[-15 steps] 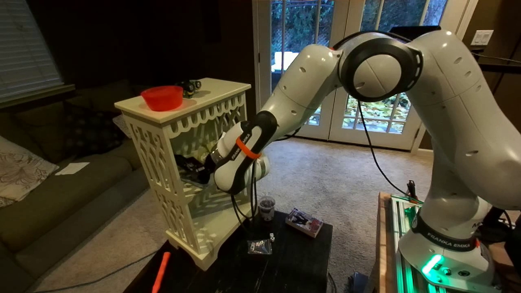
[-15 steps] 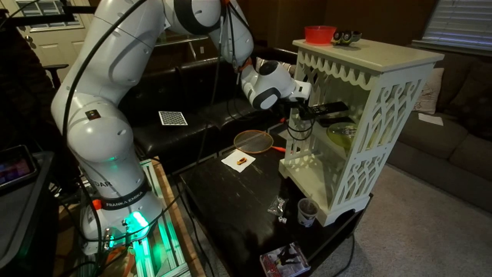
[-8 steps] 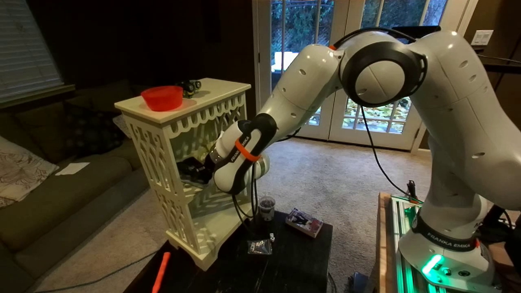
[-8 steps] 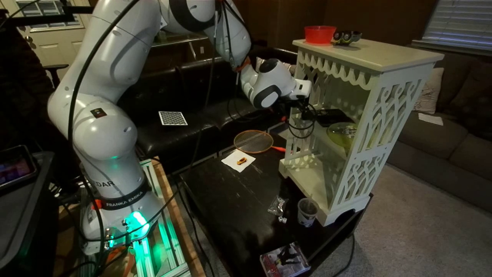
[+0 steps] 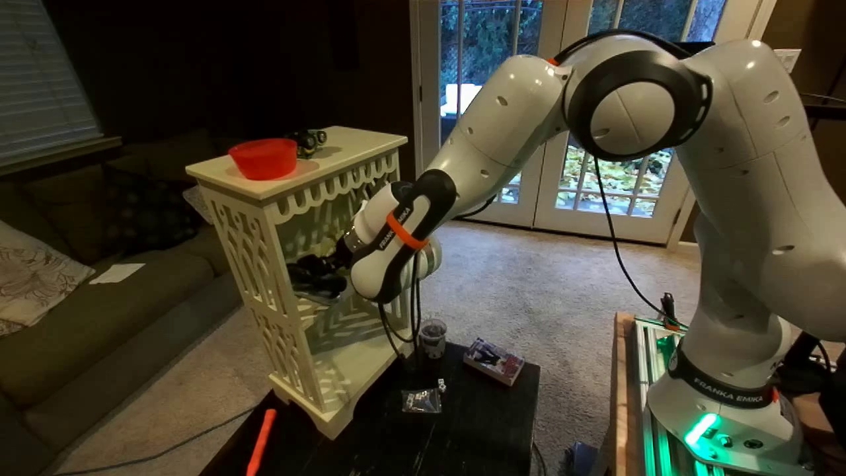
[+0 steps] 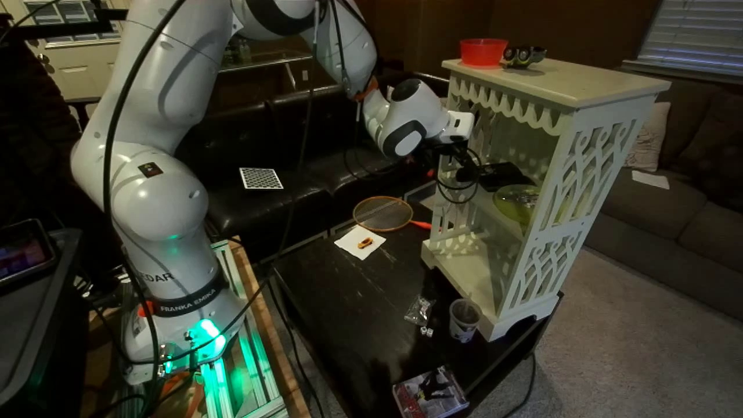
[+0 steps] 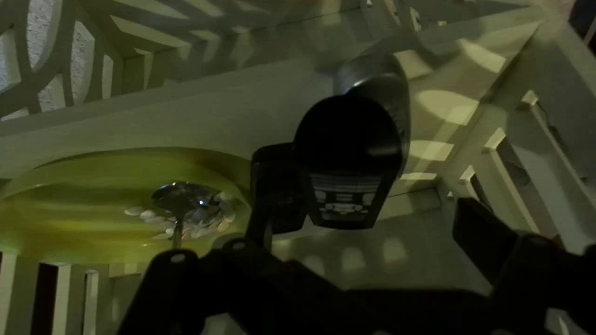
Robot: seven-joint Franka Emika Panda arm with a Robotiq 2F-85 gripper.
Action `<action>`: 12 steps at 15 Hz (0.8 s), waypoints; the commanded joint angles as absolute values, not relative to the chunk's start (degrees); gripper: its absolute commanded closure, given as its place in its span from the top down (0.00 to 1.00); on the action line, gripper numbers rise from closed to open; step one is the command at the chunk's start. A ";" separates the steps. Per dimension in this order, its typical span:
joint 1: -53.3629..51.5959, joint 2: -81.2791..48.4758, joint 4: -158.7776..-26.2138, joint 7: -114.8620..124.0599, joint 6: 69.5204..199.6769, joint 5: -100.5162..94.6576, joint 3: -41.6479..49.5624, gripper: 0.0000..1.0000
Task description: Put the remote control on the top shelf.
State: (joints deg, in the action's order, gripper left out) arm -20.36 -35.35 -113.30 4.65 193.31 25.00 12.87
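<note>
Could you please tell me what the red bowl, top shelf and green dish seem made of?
Red bowl: probably smooth plastic, given its even colour. Top shelf: likely painted wood, slightly satiny: a thick, evenly cream board. Green dish: glossy, with soft highlights; plastic or glass.

Cream-white top shelf [image 5: 357, 142], black remote control [image 7: 349, 158] — red bowl [image 5: 263, 160], yellow-green dish [image 7: 74, 218], black-and-white patterned square [image 6: 260, 178].

Top shelf [image 6: 586, 81]: bowl [image 6: 483, 54], toy car [image 6: 523, 57] | middle shelf [image 6: 486, 200]: remote control [image 7: 349, 163] (dish [image 7: 100, 221] beside it) | table [image 6: 348, 307]: stand [image 6: 533, 239], cup [image 6: 464, 321]
</note>
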 commanded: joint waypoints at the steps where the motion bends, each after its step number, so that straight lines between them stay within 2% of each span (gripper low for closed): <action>1: -19.02 -25.89 -124.38 2.44 194.21 23.65 11.69 1.00; 3: -16.38 -20.50 -131.07 1.05 192.94 18.31 9.76 1.00; 9: 3.80 -2.76 -148.74 -0.85 190.26 5.50 -10.80 1.00; 12: 10.54 2.56 -154.11 3.23 189.66 0.09 -17.92 1.00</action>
State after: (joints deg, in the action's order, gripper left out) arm 4.96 -4.99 -147.09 -0.96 191.68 5.67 -12.40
